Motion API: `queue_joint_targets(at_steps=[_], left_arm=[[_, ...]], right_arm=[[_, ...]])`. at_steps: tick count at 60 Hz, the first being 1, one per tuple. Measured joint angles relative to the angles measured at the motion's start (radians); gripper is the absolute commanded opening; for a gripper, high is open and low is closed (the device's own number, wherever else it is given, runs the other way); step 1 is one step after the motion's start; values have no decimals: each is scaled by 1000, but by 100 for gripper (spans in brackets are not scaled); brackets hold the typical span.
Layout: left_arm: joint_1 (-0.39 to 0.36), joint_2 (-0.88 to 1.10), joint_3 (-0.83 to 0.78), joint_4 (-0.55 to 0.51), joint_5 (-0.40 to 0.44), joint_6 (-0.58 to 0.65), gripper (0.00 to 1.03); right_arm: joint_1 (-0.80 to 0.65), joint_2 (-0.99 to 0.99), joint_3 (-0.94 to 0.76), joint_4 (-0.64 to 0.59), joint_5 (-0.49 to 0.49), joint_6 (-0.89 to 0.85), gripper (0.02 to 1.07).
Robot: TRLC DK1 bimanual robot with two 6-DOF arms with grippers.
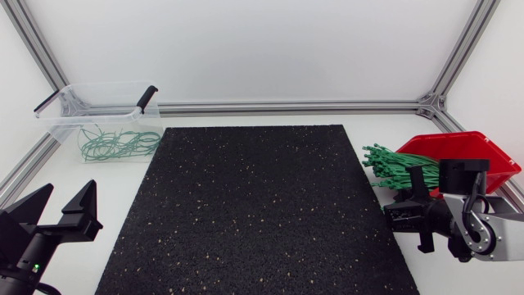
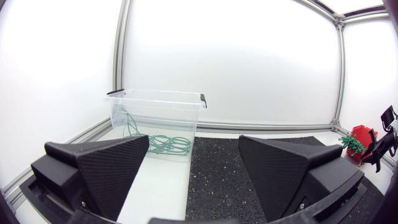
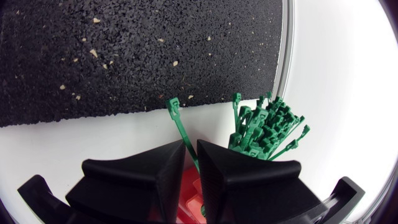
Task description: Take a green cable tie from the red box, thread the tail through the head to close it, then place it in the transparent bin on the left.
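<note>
My right jaws are slightly apart around one tie [image 3: 180, 124] by the box [image 1: 479, 147], at the desk's right edge; my left jaws stand open.

Bright, even light fills every view, and no lamp shows. The white walls and the table [image 1: 246, 119] are nearly washed out, while the black mat [image 1: 254, 205] takes no glare. Shadows are soft and pale. The deepest shade sits in the narrow gap between the fingers of the right hand [image 3: 190, 149], where the green cable tie [image 3: 177, 118] there darkens. Ahead of the left hand [image 2: 194, 146] the frame posts [image 2: 118, 43] bow with the lens. Ahead of the right hand the mat's edge curves likewise.
</note>
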Motion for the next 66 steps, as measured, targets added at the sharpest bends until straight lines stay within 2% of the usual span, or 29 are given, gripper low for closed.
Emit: queue_joint_targets(at_steps=[7, 9, 33, 37, 39, 51, 66], left_arm=[[0, 0, 0, 0, 0, 0, 100], [0, 0, 0, 0, 0, 0, 100], [0, 0, 0, 0, 0, 0, 100], [0, 0, 0, 0, 0, 0, 100], [0, 0, 0, 0, 0, 0, 100], [0, 0, 0, 0, 0, 0, 100], [0, 0, 0, 0, 0, 0, 100]], right_arm=[[3, 0, -2, 0, 0, 0, 20], [3, 0, -2, 0, 0, 0, 12], [15, -19, -14, 37, 3, -3, 11], [22, -59, -19, 34, -8, -3, 11], [24, -81, -21, 29, -18, -3, 8], [36, -279, -43, -3, -109, 0, 8], [54, -466, -43, -116, -129, 6, 8]])
